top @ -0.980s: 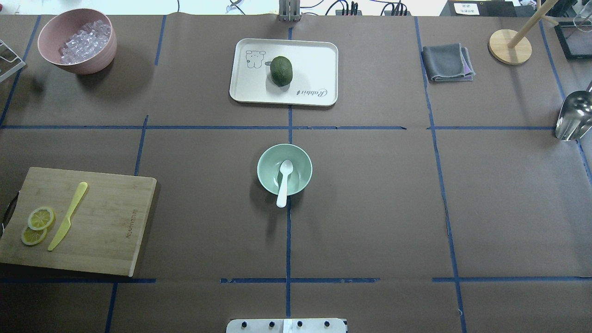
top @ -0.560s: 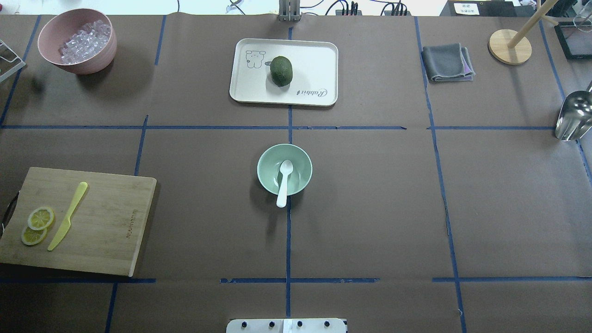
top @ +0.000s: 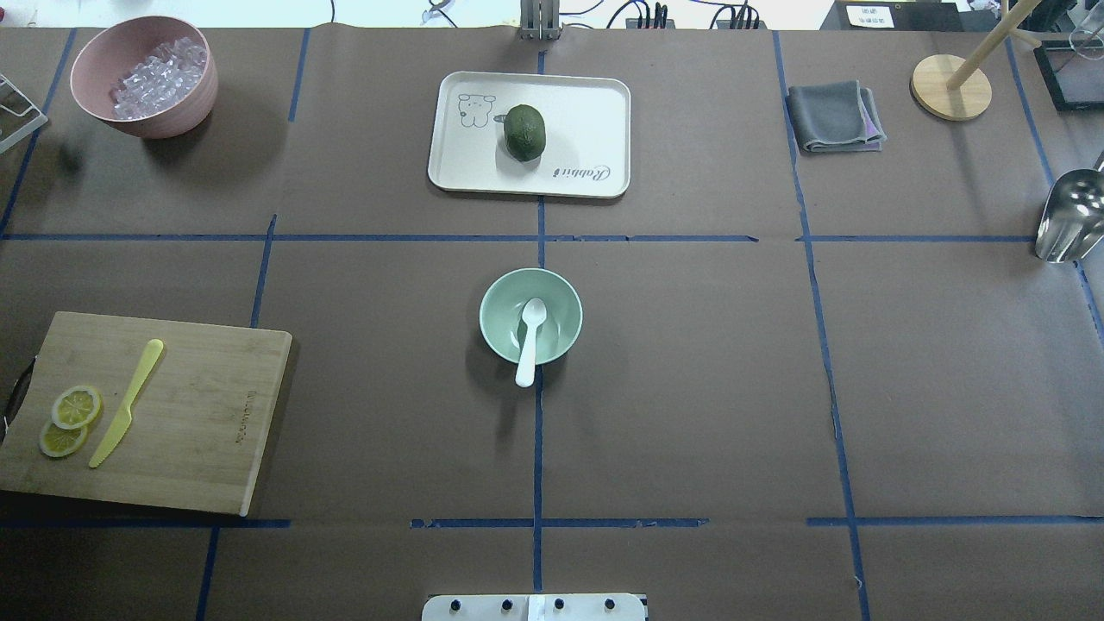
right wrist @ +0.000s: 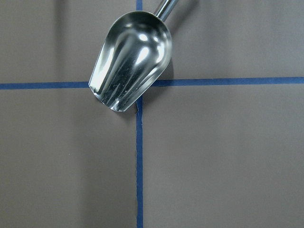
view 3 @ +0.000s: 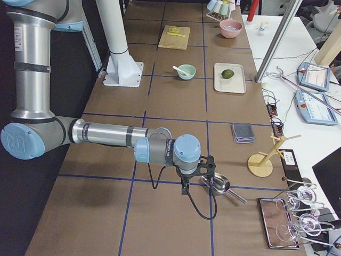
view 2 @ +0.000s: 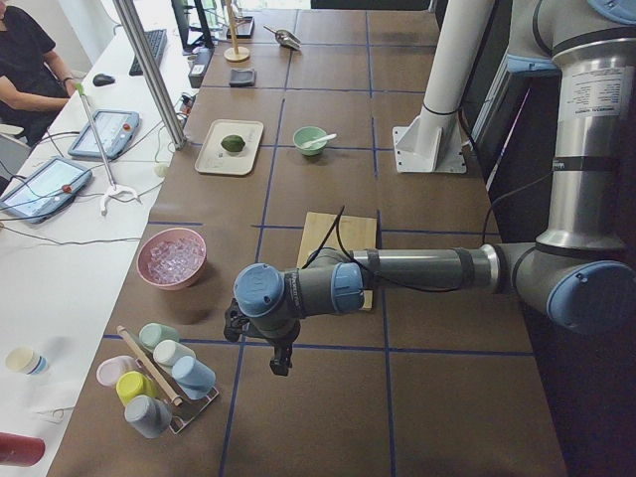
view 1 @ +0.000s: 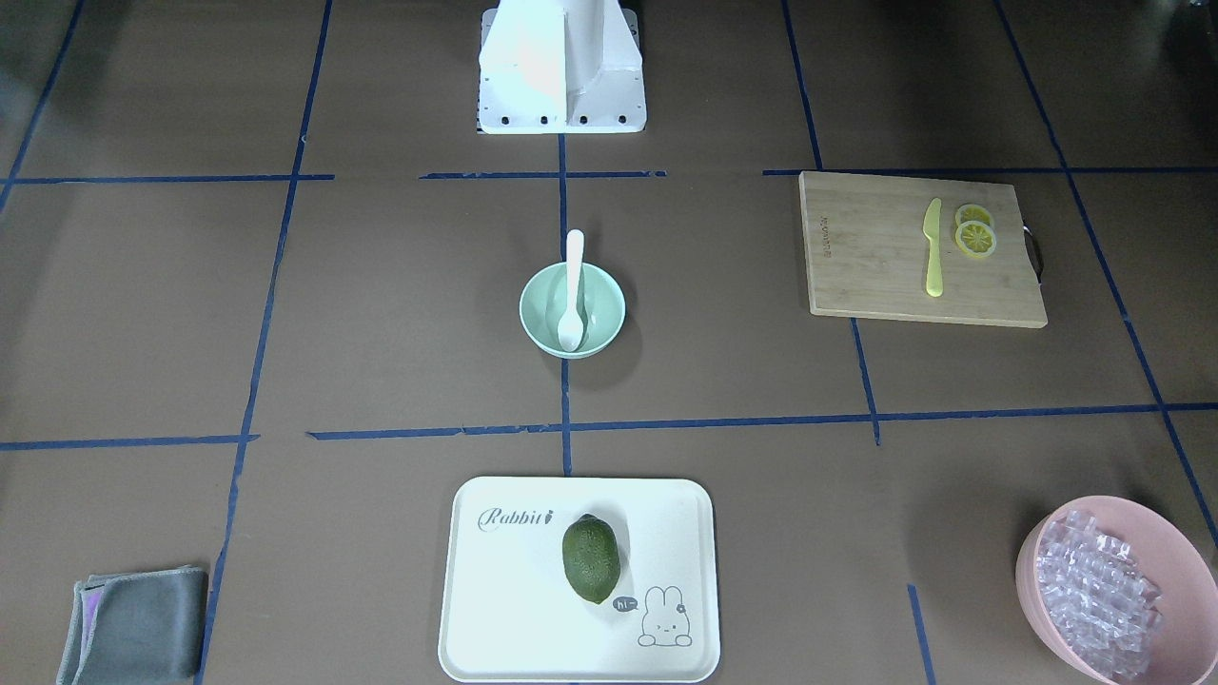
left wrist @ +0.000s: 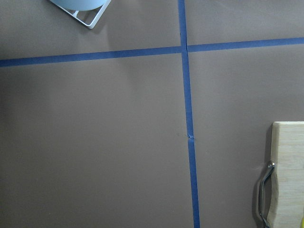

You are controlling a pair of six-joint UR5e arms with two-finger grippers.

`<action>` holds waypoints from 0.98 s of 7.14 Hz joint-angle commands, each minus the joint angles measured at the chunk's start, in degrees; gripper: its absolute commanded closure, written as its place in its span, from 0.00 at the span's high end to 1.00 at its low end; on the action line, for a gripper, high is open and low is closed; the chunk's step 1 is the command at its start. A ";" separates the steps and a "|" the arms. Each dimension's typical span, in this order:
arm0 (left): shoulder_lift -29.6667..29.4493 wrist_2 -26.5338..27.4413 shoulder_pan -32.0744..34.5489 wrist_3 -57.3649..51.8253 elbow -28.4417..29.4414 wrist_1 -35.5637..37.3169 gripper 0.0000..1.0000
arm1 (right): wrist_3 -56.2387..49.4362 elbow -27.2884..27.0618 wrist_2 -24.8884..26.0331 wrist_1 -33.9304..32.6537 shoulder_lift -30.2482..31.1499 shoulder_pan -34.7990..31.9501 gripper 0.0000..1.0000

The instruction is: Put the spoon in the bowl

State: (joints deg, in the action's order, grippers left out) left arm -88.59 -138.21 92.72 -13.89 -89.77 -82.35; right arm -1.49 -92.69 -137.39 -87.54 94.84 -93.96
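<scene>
Briefly, by view.

Front-facing: I logged the spoon point(view 1: 573, 283) lying in the bowl point(view 1: 537, 319), with its scoop down inside and its handle propped over the rim at 12 o'clock, toward the robot base. The tray point(view 1: 495, 590) sat at the bowl's 6 o'clock with a green fruit point(view 1: 591, 558) on it. The cutting board point(view 1: 866, 257) lay between 2 and 3 o'clock and the pink bowl point(view 1: 1032, 571) near 4 o'clock, all well apart from the bowl.

Overhead: the same arrangement, mirrored. The handle crossed the rim at 6 o'clock with the scoop near the bowl's centre. A metal scoop point(top: 1069, 216) lay at the table's 3 o'clock edge.

Exterior left: the left gripper point(view 2: 280, 360) hung high over the table's near end, well apart from the bowl and beside a rack of cups point(view 2: 159, 383). I could not tell how its jaws stood.

Exterior right: the right gripper point(view 3: 185, 188) hung just beside the metal scoop, far from the bowl. Its jaw state was also unreadable.

Left wrist: I saw brown paper, a cross of blue tape point(left wrist: 186, 95), and the cutting board's corner at 4 o'clock.

Right wrist: the metal scoop lay at 11 o'clock over a tape crossing.
</scene>
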 commanded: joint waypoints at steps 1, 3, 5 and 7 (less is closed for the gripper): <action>-0.01 0.04 -0.09 0.09 0.04 0.00 1.00 | -0.01 -0.03 -0.07 -0.09 -0.01 0.00 1.00; -0.09 0.04 -0.09 0.09 0.04 0.00 1.00 | 0.08 0.06 -0.07 0.00 -0.01 0.00 1.00; -0.18 0.04 -0.09 0.09 0.04 0.00 1.00 | 0.17 -0.03 -0.07 0.00 0.08 0.00 1.00; -0.44 0.04 -0.09 0.00 -0.05 0.00 1.00 | 0.52 -0.12 -0.07 0.00 -0.01 0.00 1.00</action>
State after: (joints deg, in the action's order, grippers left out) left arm -88.87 -138.16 92.64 -13.82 -89.75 -82.35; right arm -1.13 -92.74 -137.46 -87.54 94.87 -93.95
